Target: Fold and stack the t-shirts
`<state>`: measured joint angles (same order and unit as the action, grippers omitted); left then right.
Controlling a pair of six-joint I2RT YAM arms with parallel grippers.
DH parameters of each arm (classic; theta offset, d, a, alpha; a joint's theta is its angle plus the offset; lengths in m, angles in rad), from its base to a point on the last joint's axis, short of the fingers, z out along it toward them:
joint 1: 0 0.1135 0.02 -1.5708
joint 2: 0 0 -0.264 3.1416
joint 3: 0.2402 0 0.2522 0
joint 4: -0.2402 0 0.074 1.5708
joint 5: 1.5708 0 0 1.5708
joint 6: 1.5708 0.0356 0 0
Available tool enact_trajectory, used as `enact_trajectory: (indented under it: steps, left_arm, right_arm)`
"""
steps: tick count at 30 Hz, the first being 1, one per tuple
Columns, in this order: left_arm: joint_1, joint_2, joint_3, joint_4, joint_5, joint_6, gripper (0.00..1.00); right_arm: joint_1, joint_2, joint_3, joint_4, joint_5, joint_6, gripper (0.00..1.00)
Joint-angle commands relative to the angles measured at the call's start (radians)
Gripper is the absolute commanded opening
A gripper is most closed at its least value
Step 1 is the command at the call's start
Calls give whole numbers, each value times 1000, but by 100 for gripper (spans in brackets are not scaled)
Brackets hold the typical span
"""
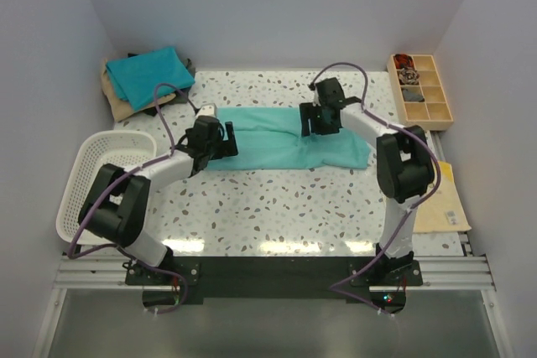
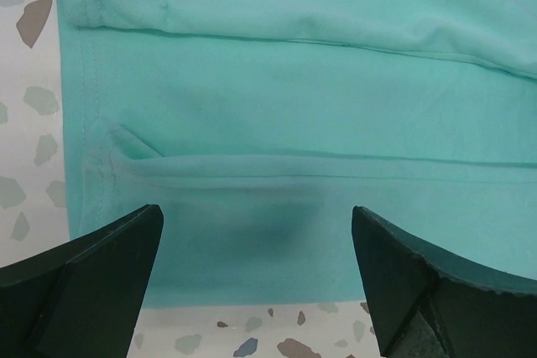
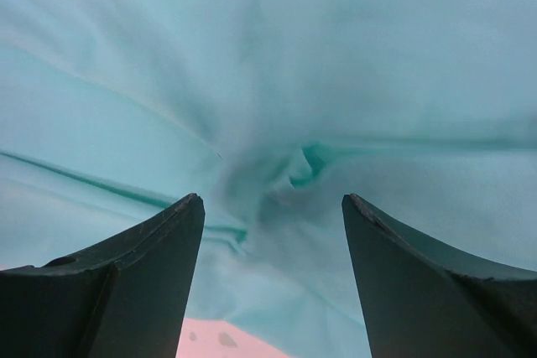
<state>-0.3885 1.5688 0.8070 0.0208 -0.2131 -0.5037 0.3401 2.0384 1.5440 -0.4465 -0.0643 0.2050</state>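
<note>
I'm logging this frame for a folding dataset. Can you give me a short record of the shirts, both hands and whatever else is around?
shirt in work: light sea-green shirt, flat mid-table, folded into a long strip
left hand: open, over the strip's left end
right hand: open, close above wrinkled cloth
stack: teal-blue shirt on tan shirt, far left corner
other: white basket at left; wooden compartment tray far right

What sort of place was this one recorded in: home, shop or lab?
Most likely a lab test cell: plain white walls box in a speckled table, an aluminium rail runs along its near edge, and a compartment tray sits at a far corner.
</note>
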Motion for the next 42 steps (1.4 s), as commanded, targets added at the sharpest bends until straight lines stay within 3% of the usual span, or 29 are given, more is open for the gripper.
enact_trajectory:
  steps: [1, 9, 18, 30, 38, 42]
  left_arm:
    - [-3, 10, 67, 59, 17, 28, 100]
    - [-1, 97, 149, 56, 34, 47, 100]
    - [-1, 88, 23, 105, 44, 57, 100]
    - [13, 151, 1, 102, 34, 100, 100]
    - [39, 186, 3, 77, -6, 172, 100]
    - [39, 180, 14, 80, 32, 183, 100]
  right_arm:
    - [-26, -225, -148, 40, 182, 2, 72]
    - [-35, -348, -280, -47, 274, 14, 73]
    - [-64, -419, -495, 3, 273, 73, 72]
    - [-208, -302, -480, -20, 247, 54, 73]
    - [-225, -207, -414, -63, 319, 27, 71]
    - [-222, -262, -441, -11, 284, 2, 70]
